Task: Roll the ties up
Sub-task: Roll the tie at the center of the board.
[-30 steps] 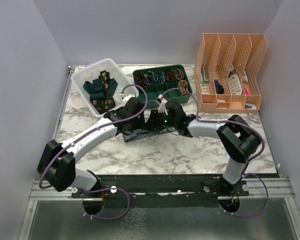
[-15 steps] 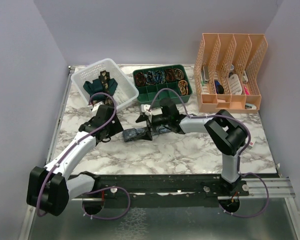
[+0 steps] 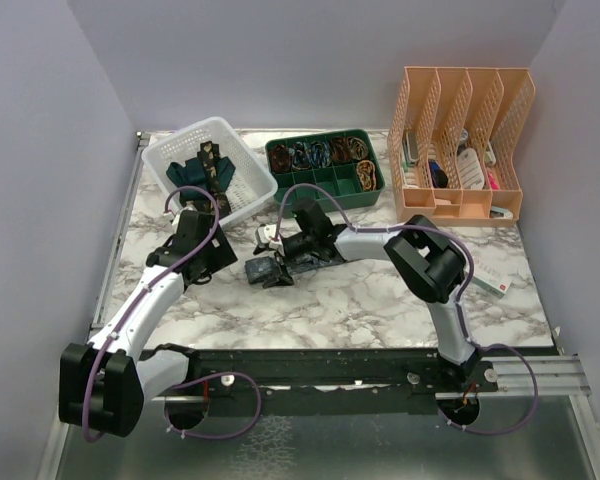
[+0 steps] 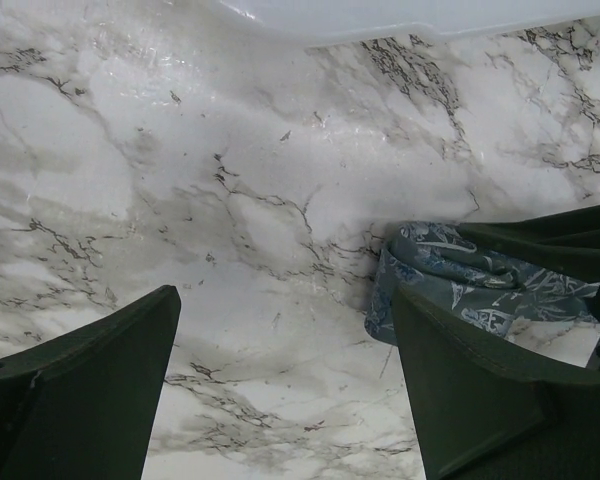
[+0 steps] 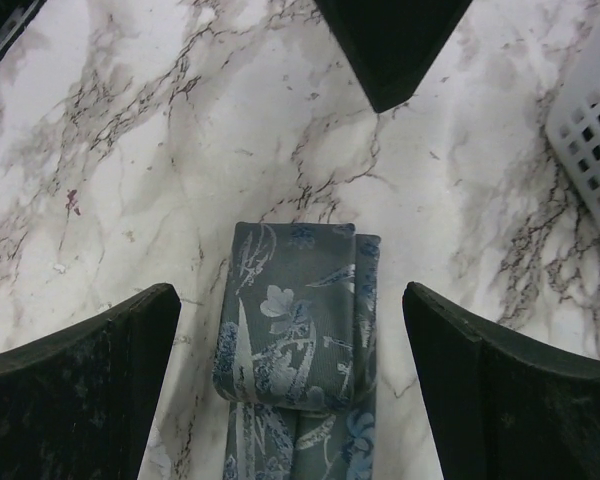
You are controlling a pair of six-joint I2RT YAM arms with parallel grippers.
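Note:
The blue-grey patterned tie (image 3: 263,270) lies on the marble table, partly rolled. In the right wrist view its rolled end (image 5: 295,320) sits between the wide-apart fingers of my open right gripper (image 5: 290,295), untouched by either. From above, the right gripper (image 3: 280,258) hovers at that roll. My left gripper (image 3: 208,255) is open a short way to the left. Only bare marble lies between its fingers (image 4: 80,390), and the tie (image 4: 460,275) shows just past the right one. The dark teal tie (image 3: 185,172) and the black-and-gold tie (image 3: 212,160) lie in the white basket (image 3: 250,185).
A green compartment tray (image 3: 325,185) with small items stands behind the tie. An orange file organiser (image 3: 460,205) fills the back right. The basket's wall (image 5: 590,120) is close to the right gripper. A white object (image 3: 490,283) lies near the right arm's elbow.
The left gripper has backed off leftward from the tie. The right gripper has opened wide and slid left along the tie, which now lies shorter with a rolled end.

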